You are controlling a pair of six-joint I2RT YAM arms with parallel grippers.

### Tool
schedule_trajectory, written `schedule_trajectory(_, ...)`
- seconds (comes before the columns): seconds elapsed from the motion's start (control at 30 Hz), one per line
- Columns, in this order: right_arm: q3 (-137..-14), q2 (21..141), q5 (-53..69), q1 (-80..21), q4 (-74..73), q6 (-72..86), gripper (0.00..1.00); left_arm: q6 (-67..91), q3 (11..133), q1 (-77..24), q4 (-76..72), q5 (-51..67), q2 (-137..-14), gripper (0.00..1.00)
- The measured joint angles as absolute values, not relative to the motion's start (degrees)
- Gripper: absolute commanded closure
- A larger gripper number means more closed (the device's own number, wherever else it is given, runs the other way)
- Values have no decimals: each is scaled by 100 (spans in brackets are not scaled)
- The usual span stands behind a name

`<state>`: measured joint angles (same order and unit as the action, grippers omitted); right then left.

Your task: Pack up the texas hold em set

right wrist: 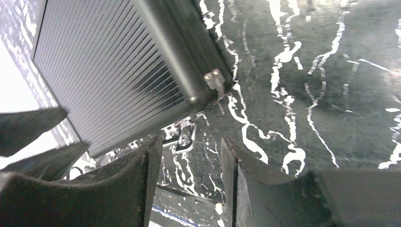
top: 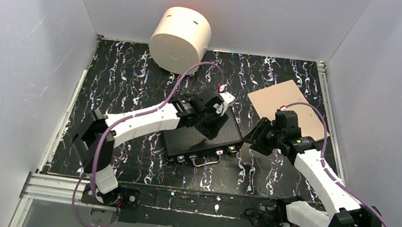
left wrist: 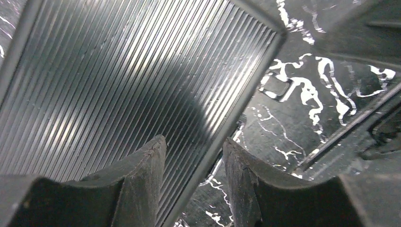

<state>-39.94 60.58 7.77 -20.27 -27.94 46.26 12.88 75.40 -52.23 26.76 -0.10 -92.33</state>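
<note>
- Black ribbed briefcase (top: pixel 201 136) lies shut and flat on the marbled surface (top: pixel 132 80), directly under the left claw (top: pixel 212 117) and just to the left of the right claw (top: pixel 259 138).
- Left claw: fingers spread partway, nothing between them. It is over the lid's near part, a little right of the middle, and the case's edge runs beneath the gap in the wrist view. Contact with the lid cannot be told.
- Right claw: fingers apart, pinching nothing. It is low beside the case's right corner, with bare surface under the gap.
- Metal latches (top: pixel 223 150) and handle (top: pixel 207 160) are on the case's near side, closer to the arm bases than either claw.
- Tan board (top: pixel 291 105) lies flat just behind the right claw.
- Cream cylinder (top: pixel 180 39) stands well beyond the left claw, against the back wall.
</note>
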Motion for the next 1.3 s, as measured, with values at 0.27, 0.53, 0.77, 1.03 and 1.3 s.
schedule_trajectory(0.27,-3564,6471,2143,-2032,-1737,4320,57,947,7387,-5214,2617,499,-9830,52)
schedule_trajectory(0.53,-3546,6984,2464,-2102,-1568,4005,82,419,7019,-5231,2314,613,-9762,65)
schedule_trajectory(0.77,-3599,7255,2349,-2165,-1750,3986,88,104,6742,-5290,1977,593,-9633,68)
schedule_trajectory(1.03,-3614,7411,2268,-2263,-1656,4007,98,89,6718,-5301,1793,600,-9666,72)
schedule_trajectory(1.3,-3485,7767,2119,-2349,-1426,4119,99,156,6705,-5332,1680,493,-9688,73)
